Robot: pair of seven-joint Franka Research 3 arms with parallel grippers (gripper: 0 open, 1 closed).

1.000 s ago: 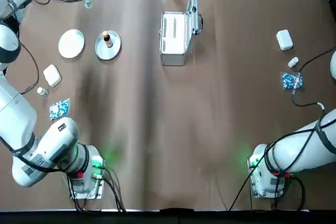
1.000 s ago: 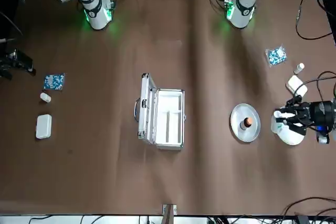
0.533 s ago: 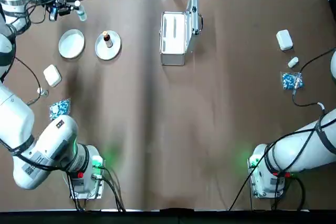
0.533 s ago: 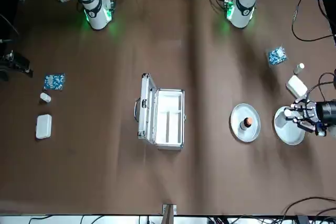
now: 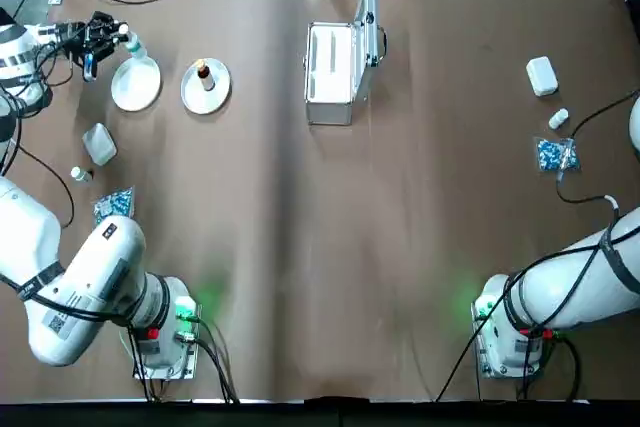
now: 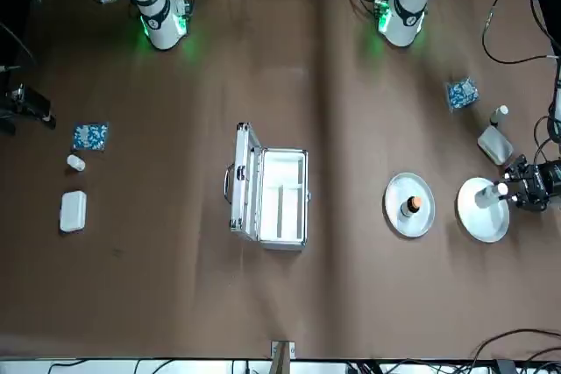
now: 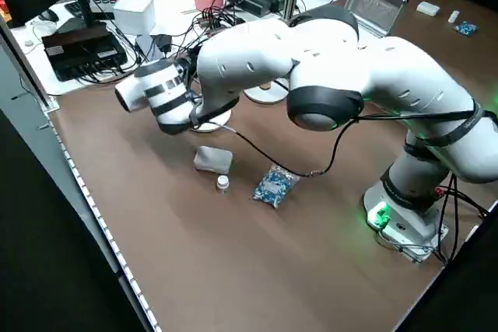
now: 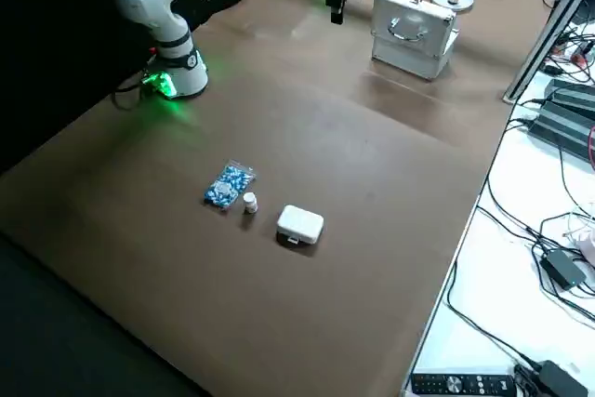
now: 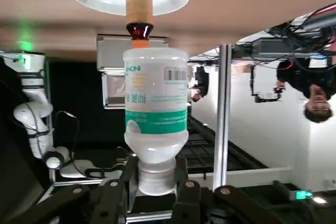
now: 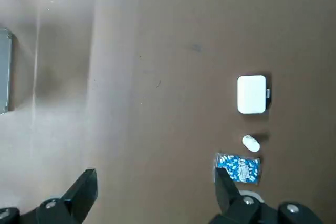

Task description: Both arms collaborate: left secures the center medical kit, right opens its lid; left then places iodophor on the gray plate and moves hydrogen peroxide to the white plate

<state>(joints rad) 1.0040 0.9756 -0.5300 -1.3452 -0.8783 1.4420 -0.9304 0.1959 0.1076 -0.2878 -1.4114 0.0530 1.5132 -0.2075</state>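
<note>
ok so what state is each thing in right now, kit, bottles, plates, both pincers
kit: lid open, upright
iodophor: standing on gray plate
peroxide: held in left pincer, at the white plate's rim
white plate: bare
right pincer: open, holding nothing

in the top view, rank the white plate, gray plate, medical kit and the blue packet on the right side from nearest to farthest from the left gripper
From the left gripper, at the table's far left:
1. White plate, just beside it.
2. Gray plate, next one toward the middle, iodophor standing on it.
3. Medical kit, centre, lid open.
4. Blue packet, far right side.
</note>
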